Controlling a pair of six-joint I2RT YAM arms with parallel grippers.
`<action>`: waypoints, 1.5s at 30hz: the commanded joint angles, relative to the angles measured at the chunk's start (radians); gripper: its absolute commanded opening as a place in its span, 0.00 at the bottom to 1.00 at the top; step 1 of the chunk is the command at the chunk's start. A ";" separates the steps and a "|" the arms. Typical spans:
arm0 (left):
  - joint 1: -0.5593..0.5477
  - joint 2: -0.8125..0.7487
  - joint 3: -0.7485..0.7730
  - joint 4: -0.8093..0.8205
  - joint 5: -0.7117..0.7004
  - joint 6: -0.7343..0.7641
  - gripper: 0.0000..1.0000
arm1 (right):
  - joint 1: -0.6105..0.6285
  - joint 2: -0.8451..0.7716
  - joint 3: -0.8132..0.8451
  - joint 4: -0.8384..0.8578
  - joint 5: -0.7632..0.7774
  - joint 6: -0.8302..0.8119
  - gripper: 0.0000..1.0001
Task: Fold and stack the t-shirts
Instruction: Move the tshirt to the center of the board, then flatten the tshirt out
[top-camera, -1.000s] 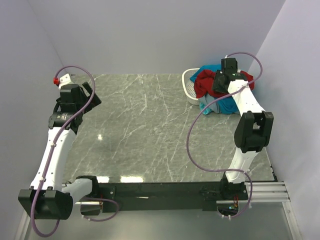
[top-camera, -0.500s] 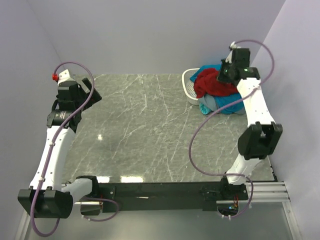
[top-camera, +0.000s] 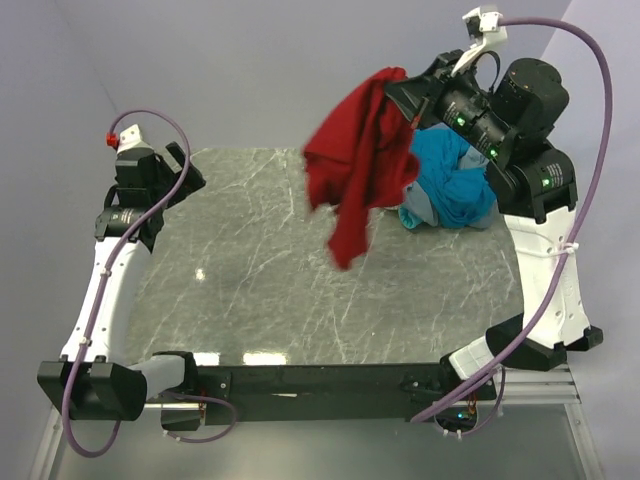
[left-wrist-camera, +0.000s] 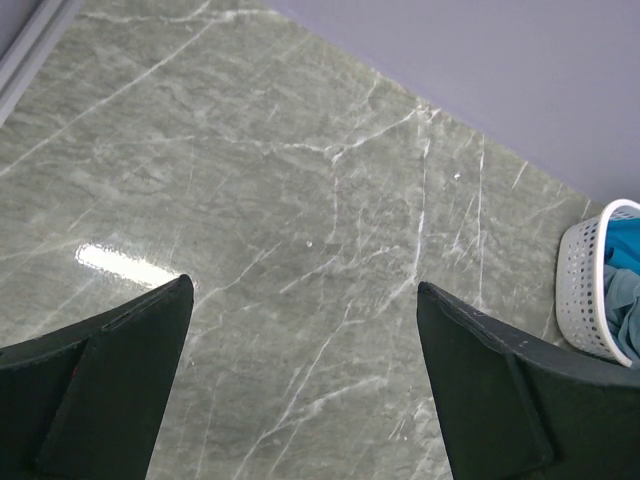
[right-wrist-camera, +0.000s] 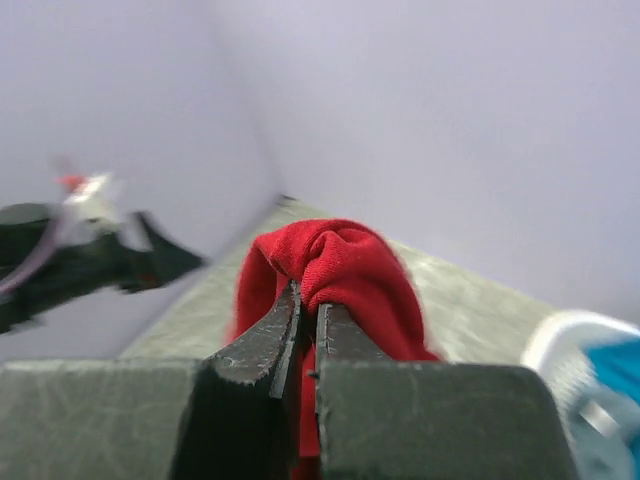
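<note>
Barely begun: the right tool (top-camera: 408, 98) pinches the dark red t-shirt (top-camera: 352, 165), which dangles unfolded above the desk (top-camera: 250, 260) at upper centre, the left tool (left-wrist-camera: 303, 287) gapes wide and empty, and the teal-blue t-shirts (top-camera: 452, 185) lie heaped at upper right.

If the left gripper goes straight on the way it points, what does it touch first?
Probably the bare marble table; the open left gripper aims down at it. The white basket lies off to the side.

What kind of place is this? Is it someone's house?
Probably a robot test booth, not a house: a left arm and right arm bolted to one marble-look table, plain walls close around.
</note>
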 joint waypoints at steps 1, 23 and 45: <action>0.000 -0.021 0.055 0.025 -0.019 0.031 1.00 | 0.058 0.047 0.070 0.069 -0.078 0.060 0.00; -0.265 0.051 -0.174 -0.016 -0.052 -0.085 0.95 | 0.075 0.030 -0.889 0.065 0.335 0.131 0.73; -0.414 0.411 -0.177 0.045 0.087 -0.211 0.63 | 0.045 0.029 -1.013 0.086 0.338 0.191 0.72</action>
